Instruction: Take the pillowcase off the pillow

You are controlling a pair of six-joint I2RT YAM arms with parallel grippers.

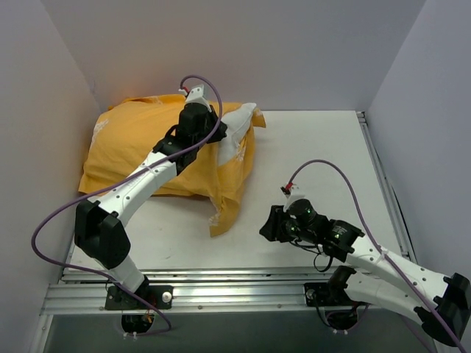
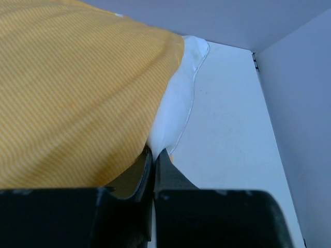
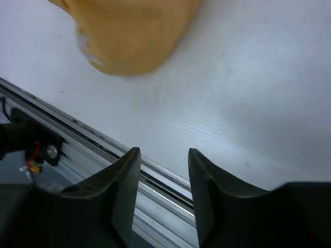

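The orange-yellow pillowcase [image 1: 147,147] lies bulging at the table's back left, with a loose flap hanging toward the front. The white pillow [image 1: 239,126] sticks out of its right end. My left gripper [image 1: 211,126] rests on top there; in the left wrist view it [image 2: 153,153] is shut on a pinch of the white pillow [image 2: 178,101], right beside the pillowcase edge [image 2: 77,93]. My right gripper [image 1: 266,228] is open and empty, low over the table near the front edge. In the right wrist view it [image 3: 164,155] points at the rail, with the pillowcase flap [image 3: 129,31] ahead of it.
White walls enclose the table [image 1: 316,169] at the left, back and right. An aluminium rail [image 1: 221,283] runs along the front edge and also shows in the right wrist view [image 3: 93,139]. The left arm's purple cable [image 1: 51,220] loops out at the left.
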